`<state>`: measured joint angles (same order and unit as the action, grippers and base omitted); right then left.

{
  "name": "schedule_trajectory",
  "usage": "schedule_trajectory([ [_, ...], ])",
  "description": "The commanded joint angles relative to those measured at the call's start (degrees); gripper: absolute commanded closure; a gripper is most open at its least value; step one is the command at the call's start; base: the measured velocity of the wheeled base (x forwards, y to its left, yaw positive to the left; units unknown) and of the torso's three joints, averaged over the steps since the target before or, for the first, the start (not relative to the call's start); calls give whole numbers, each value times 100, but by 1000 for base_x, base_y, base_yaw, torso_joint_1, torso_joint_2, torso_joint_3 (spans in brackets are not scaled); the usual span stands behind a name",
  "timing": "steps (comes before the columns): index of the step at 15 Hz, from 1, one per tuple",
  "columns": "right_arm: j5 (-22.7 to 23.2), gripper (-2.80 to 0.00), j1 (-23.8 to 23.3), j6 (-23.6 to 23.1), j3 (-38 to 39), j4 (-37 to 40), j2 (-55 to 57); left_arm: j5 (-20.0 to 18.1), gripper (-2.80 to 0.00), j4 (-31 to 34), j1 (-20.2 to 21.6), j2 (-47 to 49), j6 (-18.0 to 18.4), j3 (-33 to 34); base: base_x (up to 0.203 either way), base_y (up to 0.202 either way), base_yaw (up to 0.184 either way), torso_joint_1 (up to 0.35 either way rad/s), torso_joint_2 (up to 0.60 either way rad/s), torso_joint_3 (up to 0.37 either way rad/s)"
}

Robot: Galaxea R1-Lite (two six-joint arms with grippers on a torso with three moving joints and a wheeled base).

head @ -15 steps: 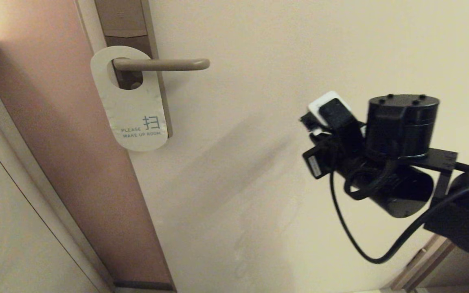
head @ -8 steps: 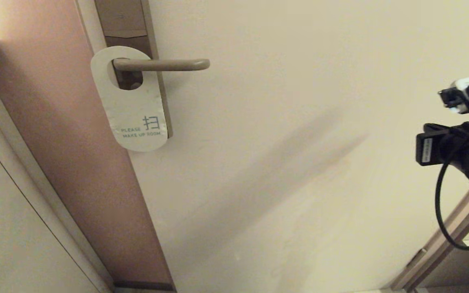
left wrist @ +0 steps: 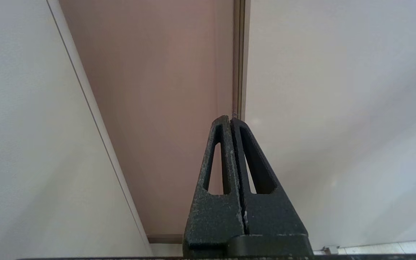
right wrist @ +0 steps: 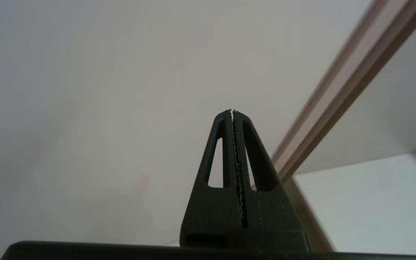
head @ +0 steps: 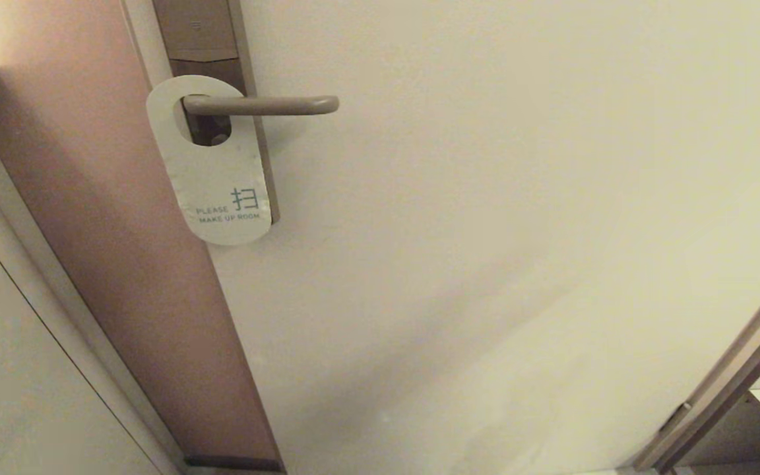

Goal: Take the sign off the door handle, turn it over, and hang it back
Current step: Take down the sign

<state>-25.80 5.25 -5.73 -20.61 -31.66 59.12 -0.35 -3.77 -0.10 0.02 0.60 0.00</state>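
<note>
Cream door [head: 485, 231]: off-white sign [head: 212, 165] hangs on door handle [head: 268, 105]; both jaws closed, empty.

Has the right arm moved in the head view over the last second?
Yes. It has swung rightward, away from the door handle and the sign, almost out of view.

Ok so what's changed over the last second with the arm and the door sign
The right arm has swung out of the head view toward its right edge; only a dark sliver remains there. Its right gripper is shut and empty, facing the door. The sign hangs unchanged on the door handle, "PLEASE MAKE UP ROOM" side out. The left gripper stays shut, holding nothing.
</note>
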Motion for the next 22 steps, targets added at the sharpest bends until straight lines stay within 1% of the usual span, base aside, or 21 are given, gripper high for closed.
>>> schedule_trajectory([
  [1,186,0,-116,45,638,-27,-981,0,0,-1,1,-2,2,0,0,0,0,0,0,0],
  [4,667,0,-249,76,1682,-27,-2150,0,0,-1,1,-2,2,0,0,0,0,0,0,0],
  [5,886,0,-285,75,1915,8,-2463,0,0,-1,1,-2,2,0,0,0,0,0,0,0],
  [6,1178,0,-345,78,1987,138,-2725,0,0,-1,1,-2,2,0,0,0,0,0,0,0],
  [7,1545,0,-449,79,2026,466,-3034,0,0,-1,1,-2,2,0,0,0,0,0,0,0],
  [8,1815,0,-551,82,2041,814,-3345,0,0,-1,1,-2,2,0,0,0,0,0,0,0],
  [10,2178,0,-766,92,2055,1633,-3990,0,0,-1,1,-2,2,0,0,0,0,0,0,0],
  [11,2246,0,-828,96,2058,2144,-4217,0,0,-1,1,-2,2,0,0,0,0,0,0,0],
  [12,2277,0,-869,170,2061,2397,-4291,0,0,-1,1,-2,2,0,0,0,0,0,0,0],
  [13,2294,0,-819,287,2061,2451,-4338,0,0,-1,1,-2,2,0,0,0,0,0,0,0],
  [15,2382,0,-668,376,2061,2743,-4623,0,0,-1,1,-2,2,0,0,0,0,0,0,0],
  [18,2489,0,-557,395,2054,3089,-5312,0,0,-1,1,-2,2,0,0,0,0,0,0,0],
  [20,2550,0,-540,398,2048,3184,-5848,0,0,-1,1,-2,2,0,0,0,0,0,0,0],
  [22,2571,0,-529,424,2061,3166,-5912,0,0,-1,1,-2,2,0,0,0,0,0,0,0],
])
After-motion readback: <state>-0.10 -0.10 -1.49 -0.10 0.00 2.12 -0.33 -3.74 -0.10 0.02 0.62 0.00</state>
